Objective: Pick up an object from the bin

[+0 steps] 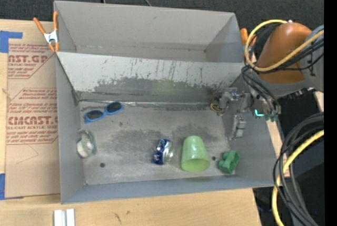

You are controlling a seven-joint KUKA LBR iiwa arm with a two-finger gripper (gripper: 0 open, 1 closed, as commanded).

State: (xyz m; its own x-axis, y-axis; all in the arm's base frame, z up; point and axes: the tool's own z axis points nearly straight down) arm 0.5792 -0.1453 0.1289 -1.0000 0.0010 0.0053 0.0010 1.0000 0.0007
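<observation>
Camera view showed the pincer (238, 133) by the grey metal bin's (158, 35) right wall, near a small dark-green lumpy block (228, 161). How far open it was could not be told.

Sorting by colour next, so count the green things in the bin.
2. A light green cup lies by the front wall, right of the crushed blue can; a small dark green thing sits just right of the cup, nearest the claw. None seems hidden.

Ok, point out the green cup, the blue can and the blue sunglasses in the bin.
green cup (194, 153): camera view, middle of its side wall.
blue can (162, 151): camera view, middle of its body.
blue sunglasses (103, 113): camera view, middle of the frame.
</observation>
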